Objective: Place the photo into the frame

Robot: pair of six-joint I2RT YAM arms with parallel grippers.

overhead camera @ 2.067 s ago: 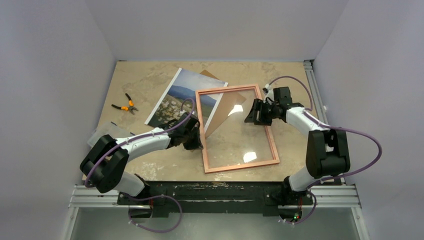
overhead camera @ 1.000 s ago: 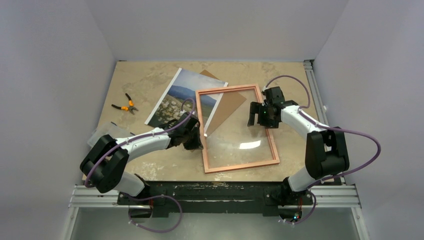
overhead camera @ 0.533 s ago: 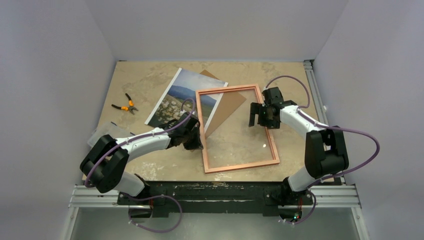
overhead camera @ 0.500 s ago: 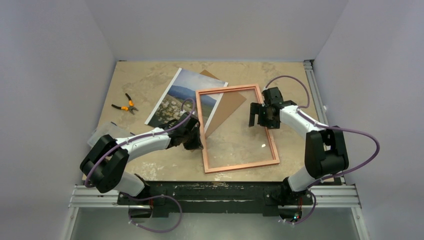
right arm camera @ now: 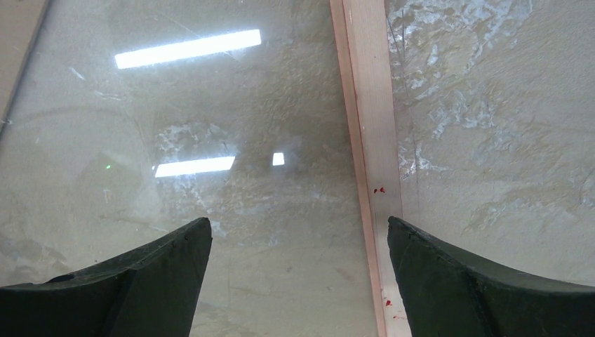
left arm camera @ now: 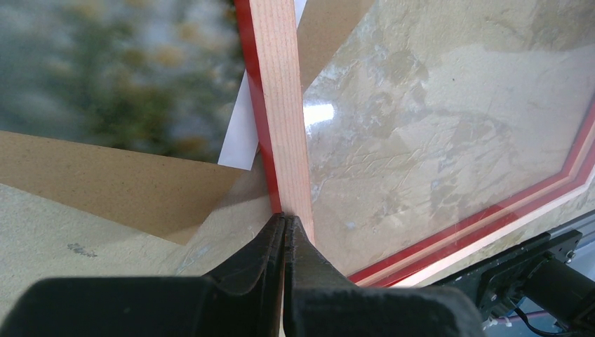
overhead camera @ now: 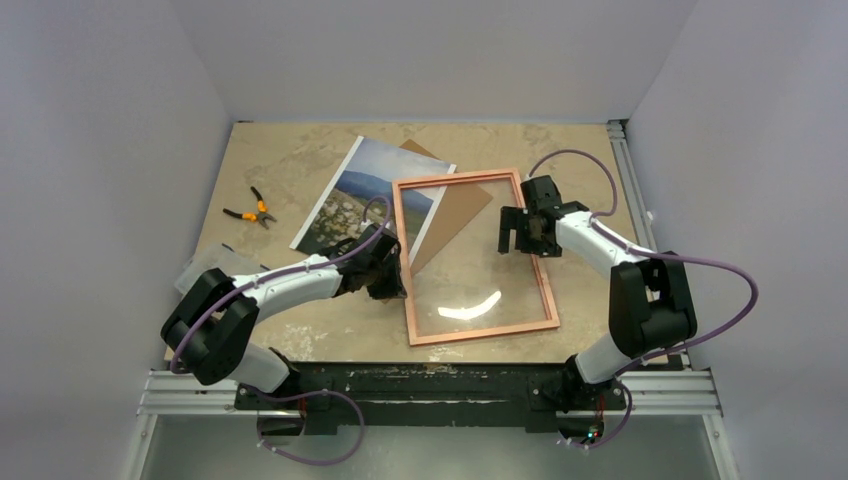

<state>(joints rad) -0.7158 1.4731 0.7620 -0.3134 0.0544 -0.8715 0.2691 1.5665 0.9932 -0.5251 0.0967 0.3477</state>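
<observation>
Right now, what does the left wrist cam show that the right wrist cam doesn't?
Left wrist only: the photo, the brown board, the red edge of the frame, the left gripper shut at a rail. Right wrist only: the right gripper open, straddling a rail untouched. Both: the frame's pale wood back, clear pane, table beneath.

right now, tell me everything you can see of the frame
The frame is a thin rectangle lying back up on the table: pale wood rails, red showing along the edges, and a clear pane catching lamp glare. Its left rail overlaps the photo and a brown board. The shut left pincer meets that rail; the open right pincer straddles the right rail with a wide gap only on the left.
</observation>
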